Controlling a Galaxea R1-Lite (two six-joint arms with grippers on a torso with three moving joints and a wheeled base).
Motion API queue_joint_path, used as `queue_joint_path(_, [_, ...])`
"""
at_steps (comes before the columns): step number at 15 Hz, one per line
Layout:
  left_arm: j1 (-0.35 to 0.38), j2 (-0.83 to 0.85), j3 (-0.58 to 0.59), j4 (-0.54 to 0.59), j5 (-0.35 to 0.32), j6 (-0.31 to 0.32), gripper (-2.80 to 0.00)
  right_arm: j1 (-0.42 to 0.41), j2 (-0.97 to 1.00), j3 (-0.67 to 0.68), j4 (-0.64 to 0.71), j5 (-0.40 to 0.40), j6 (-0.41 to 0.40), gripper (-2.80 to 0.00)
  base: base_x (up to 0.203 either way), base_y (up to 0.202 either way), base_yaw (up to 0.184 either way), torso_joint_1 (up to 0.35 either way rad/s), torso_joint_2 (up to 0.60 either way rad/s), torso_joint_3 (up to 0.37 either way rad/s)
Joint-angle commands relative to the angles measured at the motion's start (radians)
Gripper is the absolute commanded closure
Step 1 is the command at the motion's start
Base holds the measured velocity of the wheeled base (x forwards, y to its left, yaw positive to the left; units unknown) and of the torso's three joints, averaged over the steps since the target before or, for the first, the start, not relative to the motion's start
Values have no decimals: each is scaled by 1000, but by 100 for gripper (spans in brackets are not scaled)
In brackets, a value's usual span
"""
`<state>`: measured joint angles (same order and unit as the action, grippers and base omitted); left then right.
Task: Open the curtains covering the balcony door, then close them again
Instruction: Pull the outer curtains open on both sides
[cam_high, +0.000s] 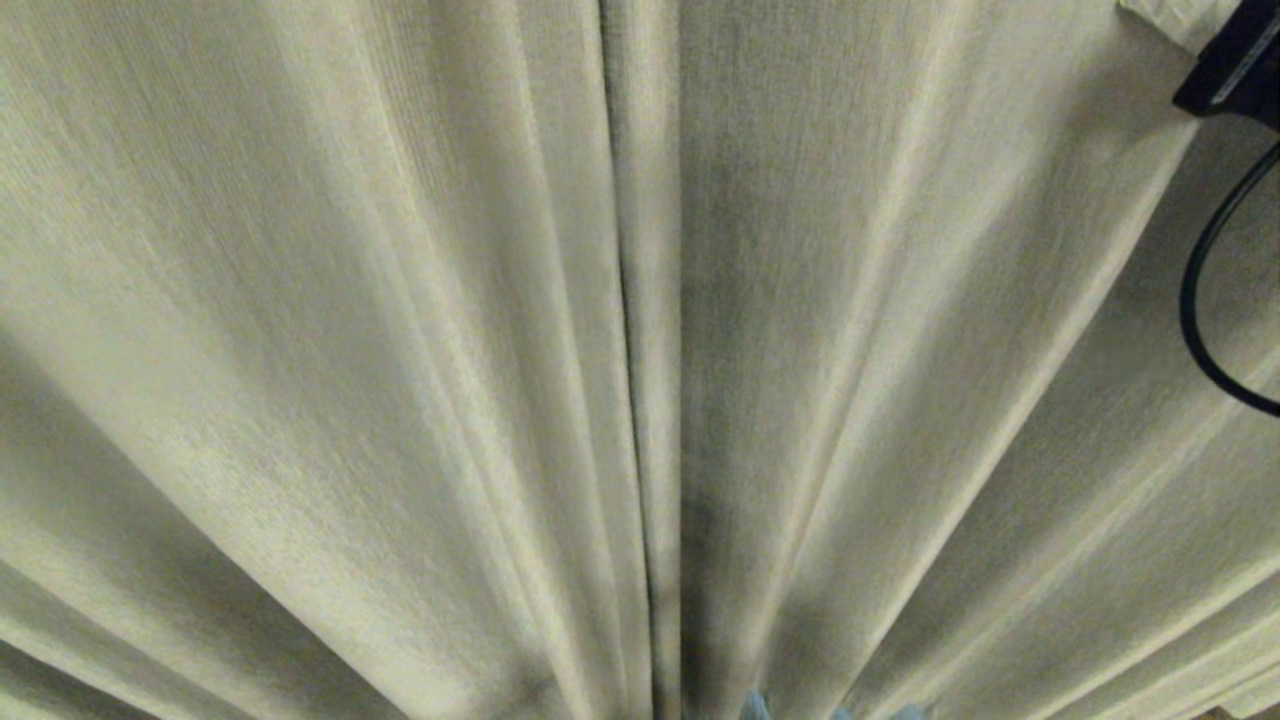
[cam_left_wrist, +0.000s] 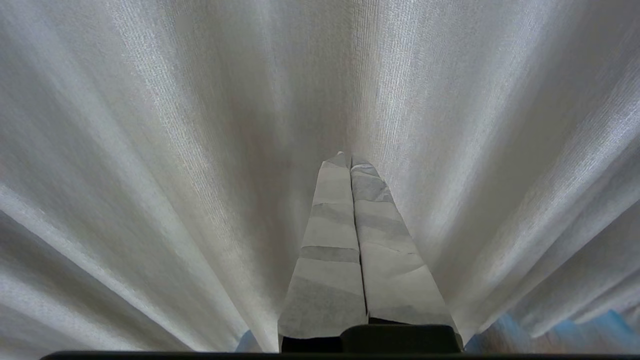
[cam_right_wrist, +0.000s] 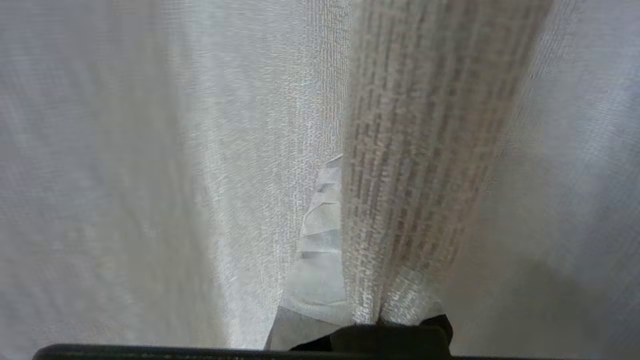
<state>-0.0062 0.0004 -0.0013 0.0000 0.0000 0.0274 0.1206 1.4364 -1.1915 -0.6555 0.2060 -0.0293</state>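
The beige pleated curtains (cam_high: 400, 350) hang shut and fill the head view; the two panels meet at a dark vertical seam (cam_high: 628, 330). The balcony door is hidden behind them. A black part of my right arm (cam_high: 1235, 65) shows at the top right against the fabric. In the right wrist view my right gripper (cam_right_wrist: 350, 167) is shut on a thick fold of the curtains (cam_right_wrist: 425, 125). One tape-wrapped finger (cam_right_wrist: 320, 235) shows beside the fold, and the fold covers the other. My left gripper (cam_left_wrist: 348, 161) is shut and empty, its taped fingers pointing at the curtains (cam_left_wrist: 150, 150) without holding them.
A black cable (cam_high: 1200, 300) loops down from the right arm in front of the fabric. A small blue patch (cam_high: 755, 705) shows below the curtain hem, and more blue (cam_left_wrist: 590, 325) appears under the hem in the left wrist view.
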Motion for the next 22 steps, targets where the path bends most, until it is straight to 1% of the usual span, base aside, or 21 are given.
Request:
queue_joint_path(1, [0, 0, 0, 0, 0, 0, 0, -1, -8, -7, 0, -18, -7, 0, 0, 0, 0, 0, 0, 0])
queue_joint_path(3, [0, 0, 1, 0, 0, 0, 0, -16, -4, -14, 3, -20, -9, 0, 0, 0, 0, 0, 0, 0])
queue_joint_path(8, [0, 0, 1, 0, 0, 0, 0, -147, -8, -39, 4, -19, -10, 0, 0, 0, 0, 0, 0, 0])
queue_joint_path(11, [0, 0, 0, 0, 0, 0, 0, -194, 0, -52, 3, -20, -11, 0, 0, 0, 0, 0, 0, 0])
queue_joint_path(13, [0, 0, 0, 0, 0, 0, 0, -240, 8, -56, 1, -20, -11, 0, 0, 0, 0, 0, 0, 0])
queue_joint_path(19, [0, 0, 0, 0, 0, 0, 0, -428, 53, -124, 9, -17, -9, 0, 0, 0, 0, 0, 0, 0])
queue_joint_path(22, [0, 0, 0, 0, 0, 0, 0, -496, 89, -175, 13, -16, -5, 0, 0, 0, 0, 0, 0, 0])
